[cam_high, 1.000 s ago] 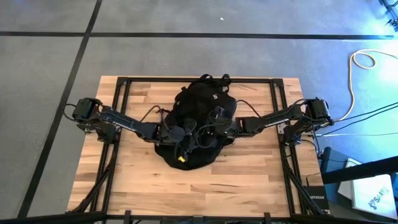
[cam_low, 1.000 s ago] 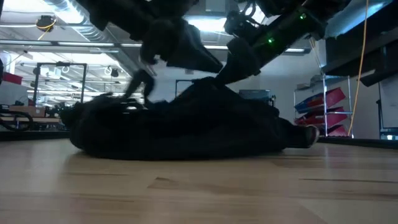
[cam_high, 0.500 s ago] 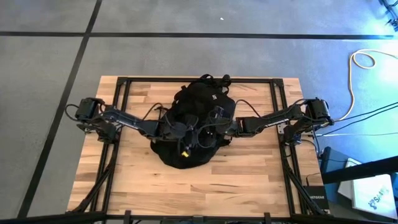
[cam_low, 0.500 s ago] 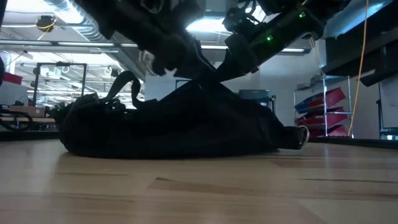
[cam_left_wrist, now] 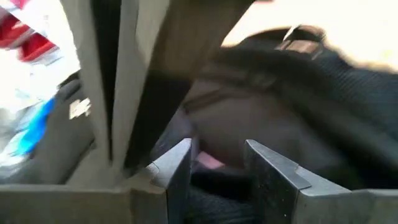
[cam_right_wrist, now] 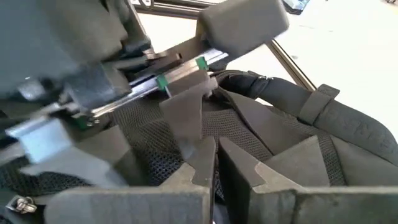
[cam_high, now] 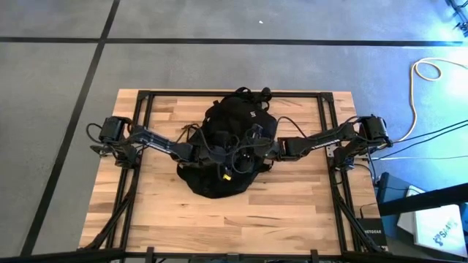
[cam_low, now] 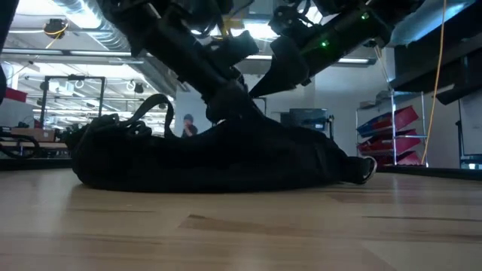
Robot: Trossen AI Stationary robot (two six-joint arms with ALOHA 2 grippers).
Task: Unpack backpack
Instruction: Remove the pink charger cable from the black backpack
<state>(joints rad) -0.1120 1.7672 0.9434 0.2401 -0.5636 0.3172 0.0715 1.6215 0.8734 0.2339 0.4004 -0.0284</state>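
The black backpack (cam_high: 234, 124) lies flat on the middle of the wooden table, with its straps (cam_high: 252, 93) at the far end and a loop (cam_low: 154, 105) sticking up. My right gripper (cam_high: 247, 150) reaches in from the table's right and is shut above the bag's top fabric. My left gripper (cam_high: 223, 161) comes from the left and slants down right beside it. In the left wrist view its fingers (cam_left_wrist: 217, 168) stand apart over dark folds of the bag. What is inside the bag is hidden. My right gripper holds nothing between its two fingers, slanting down from the table's right. The fabric lies below the fingers, and the bag stays on the table. My left gripper: I cannot tell whether its fingers touch the bag.
Black frame rails (cam_high: 142, 117) run along the table's left, right and far sides. Bare wood (cam_high: 219, 219) lies between the bag and the near edge. A person (cam_low: 187, 124) shows far off in the room behind.
My left gripper has moved down and toward the table's far side, to the bag's middle beside my right gripper, and its wrist has turned. The bag has shifted slightly toward the table's left, and its loop now shows.
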